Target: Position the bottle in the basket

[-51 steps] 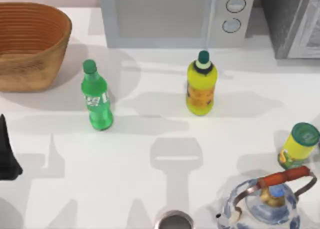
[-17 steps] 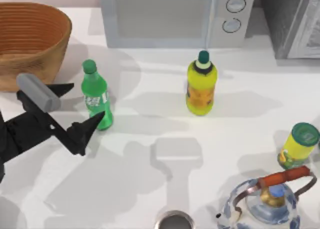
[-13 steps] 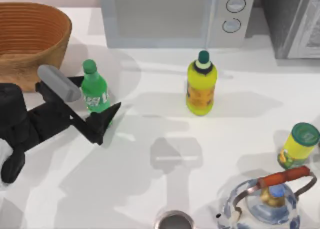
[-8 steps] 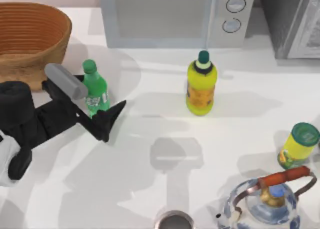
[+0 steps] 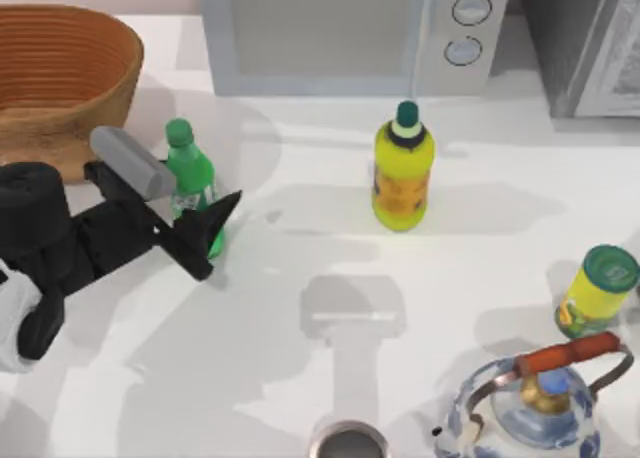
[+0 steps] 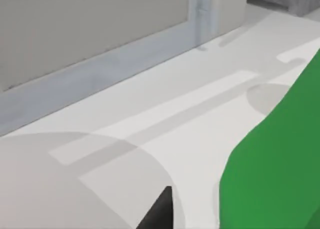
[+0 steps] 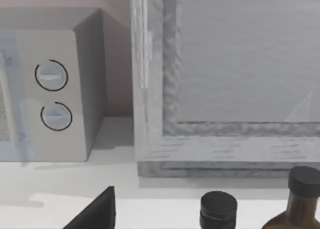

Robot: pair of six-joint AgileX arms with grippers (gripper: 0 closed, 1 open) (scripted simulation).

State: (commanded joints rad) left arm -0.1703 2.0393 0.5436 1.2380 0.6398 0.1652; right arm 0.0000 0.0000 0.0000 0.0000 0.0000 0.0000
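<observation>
The slim green bottle (image 5: pixel 184 150) stands upright on the white table, just right of the wicker basket (image 5: pixel 60 88) at the far left. My left gripper (image 5: pixel 198 181) reaches in from the left and straddles the bottle's lower body, with its jaws open and one on each side. In the left wrist view the bottle (image 6: pixel 275 169) looms close, and a strip of table shows between it and one dark fingertip (image 6: pixel 160 211). A dark tip of my right gripper (image 7: pixel 95 211) shows in the right wrist view, away from the bottle.
A fat yellow bottle (image 5: pixel 403 178) stands mid-table in front of the microwave (image 5: pixel 350 33). A yellow can (image 5: pixel 597 290) and a kettle (image 5: pixel 535 403) sit at the front right, and a metal cup (image 5: pixel 347 443) at the front edge. A grey cabinet (image 5: pixel 590 38) fills the back right.
My left arm came in from the left edge and put its gripper around the bottle. In the last half second the near finger moved inward towards the bottle. The bottle has not moved.
</observation>
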